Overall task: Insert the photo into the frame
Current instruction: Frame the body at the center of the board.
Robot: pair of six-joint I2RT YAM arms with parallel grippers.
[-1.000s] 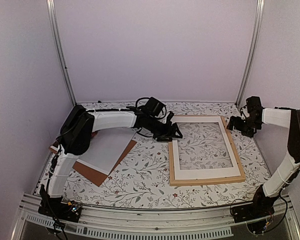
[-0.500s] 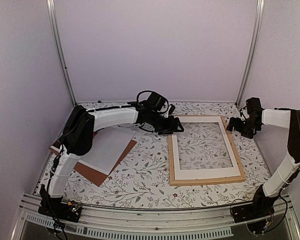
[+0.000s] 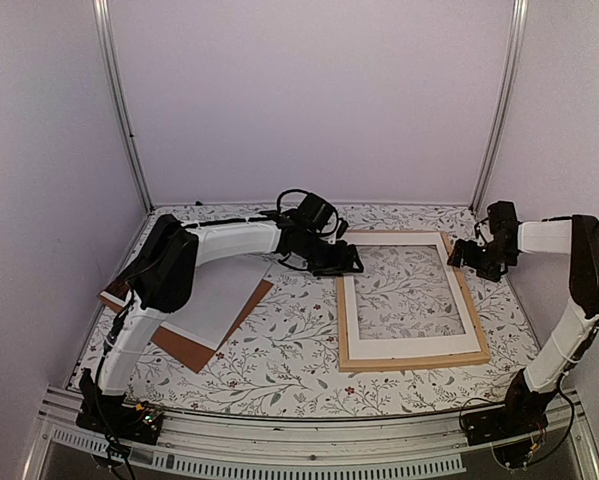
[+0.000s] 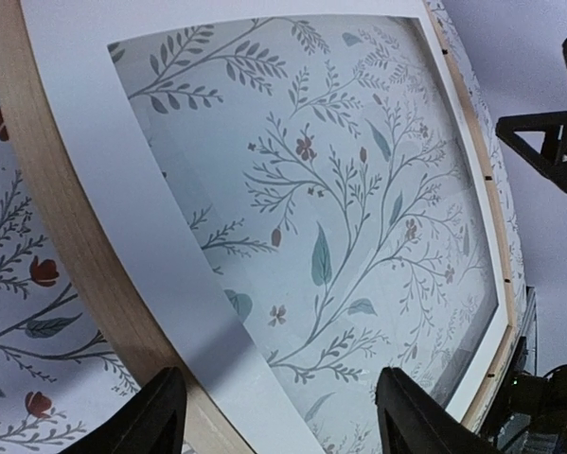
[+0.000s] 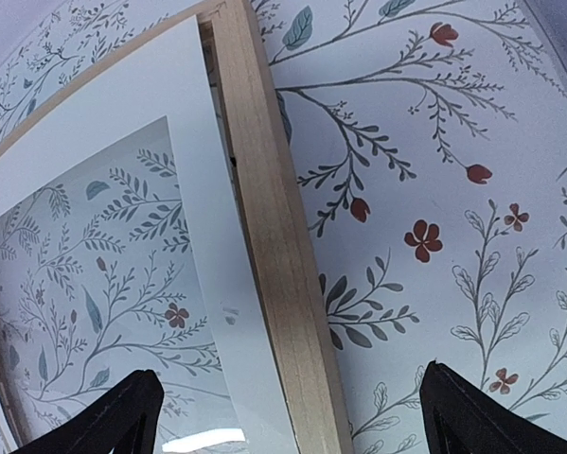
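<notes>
Photo (image 3: 214, 300): white side up on brown board (image 3: 184, 350), far left, not moved. Left gripper (image 3: 351, 266): dipped back to far-left corner of frame (image 3: 414, 362), fingers wide, empty. Right gripper (image 3: 459, 256): edged toward right rail, wide, empty. Likely adjusting frame; photo pickup pending.

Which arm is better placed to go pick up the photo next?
Left. The photo lies on the left side, close to that arm; the right claw is at the right edge of the frame, with the frame in between.
</notes>
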